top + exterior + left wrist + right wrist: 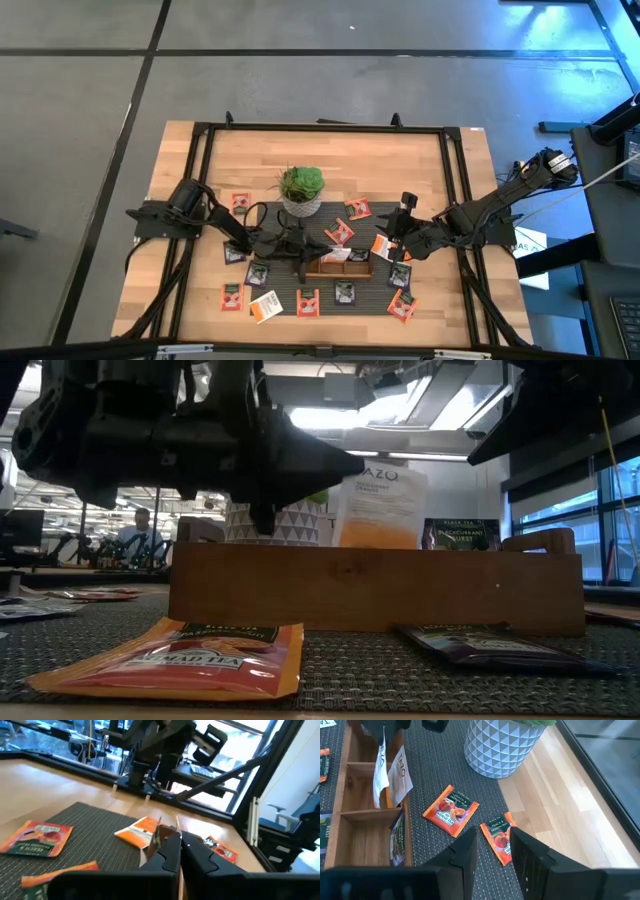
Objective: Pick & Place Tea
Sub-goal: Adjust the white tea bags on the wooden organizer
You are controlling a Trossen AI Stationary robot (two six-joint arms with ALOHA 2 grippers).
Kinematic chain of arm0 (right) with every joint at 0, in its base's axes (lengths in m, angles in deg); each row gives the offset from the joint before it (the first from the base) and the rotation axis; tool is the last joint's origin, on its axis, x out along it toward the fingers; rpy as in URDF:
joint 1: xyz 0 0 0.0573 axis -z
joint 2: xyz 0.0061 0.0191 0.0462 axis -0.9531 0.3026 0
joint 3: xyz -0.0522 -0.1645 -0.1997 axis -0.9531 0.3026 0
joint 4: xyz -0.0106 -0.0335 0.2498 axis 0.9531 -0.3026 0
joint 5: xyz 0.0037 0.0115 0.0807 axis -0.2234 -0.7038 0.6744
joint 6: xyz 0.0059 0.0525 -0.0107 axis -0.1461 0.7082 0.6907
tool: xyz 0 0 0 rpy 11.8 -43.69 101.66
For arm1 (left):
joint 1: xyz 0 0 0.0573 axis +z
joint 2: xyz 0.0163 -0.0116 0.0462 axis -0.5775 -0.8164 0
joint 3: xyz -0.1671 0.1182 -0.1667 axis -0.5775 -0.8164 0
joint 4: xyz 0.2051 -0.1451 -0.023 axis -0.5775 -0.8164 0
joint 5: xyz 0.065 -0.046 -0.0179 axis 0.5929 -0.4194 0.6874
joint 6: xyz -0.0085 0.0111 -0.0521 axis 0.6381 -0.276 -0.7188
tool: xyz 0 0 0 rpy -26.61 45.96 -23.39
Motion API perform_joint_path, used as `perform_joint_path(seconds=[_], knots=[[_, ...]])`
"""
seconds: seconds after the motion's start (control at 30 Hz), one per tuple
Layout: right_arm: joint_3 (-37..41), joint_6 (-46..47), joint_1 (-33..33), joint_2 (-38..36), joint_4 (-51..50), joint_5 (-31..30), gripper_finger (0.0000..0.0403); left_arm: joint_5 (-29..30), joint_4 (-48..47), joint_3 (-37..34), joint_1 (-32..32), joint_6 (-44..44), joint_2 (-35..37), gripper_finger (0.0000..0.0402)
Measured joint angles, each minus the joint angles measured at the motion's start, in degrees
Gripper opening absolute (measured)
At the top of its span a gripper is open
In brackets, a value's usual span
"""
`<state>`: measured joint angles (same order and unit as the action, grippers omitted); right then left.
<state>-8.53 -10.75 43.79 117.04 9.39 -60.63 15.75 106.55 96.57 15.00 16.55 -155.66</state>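
Observation:
Small tea sachets lie flat around a brown wooden tray [340,266] on a dark mat. My left gripper [384,732] is over the tray's left end, shut on a white sachet [379,777] seen edge-on. Beside it another white and orange sachet [380,500] stands in the tray, leaning against a compartment wall. My right gripper [492,845] hovers open at the tray's right end, above an orange-red sachet [500,837] that lies flat on the mat. Nothing is between its fingers. My left gripper pinches the white sachet by its upper edge [159,827] between its two shut fingers. The sachet hangs below the fingers over the tray's left compartments. Whether its lower end [376,802] touches the tray, I cannot tell.
A white patterned plant pot [300,192] stands just beyond the tray. Orange-red [180,655] and dark [490,645] sachets lie on the mat before the tray's near side. A black frame [200,200] runs round the table. A person shows in the room behind.

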Motion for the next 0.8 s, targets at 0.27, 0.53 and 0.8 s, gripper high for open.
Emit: perform_joint_path(seconds=[0.27,0.53,0.8], knots=[[0.0,-0.14,0.0,0.0,-0.13,0.09,0.0117,0.04,-0.09,0.0,0.0,4.73,0.0,0.001],[0.0,0.01,0.0,0.0,-0.47,0.09,0.0117,4.49,-1.11,0.0,-0.26,4.44,0.0,0.0028],[0.0,-0.05,0.0,0.0,-0.47,0.09,0.0117,5.58,-0.55,-0.02,-0.26,6.46,0.21,0.0088]])
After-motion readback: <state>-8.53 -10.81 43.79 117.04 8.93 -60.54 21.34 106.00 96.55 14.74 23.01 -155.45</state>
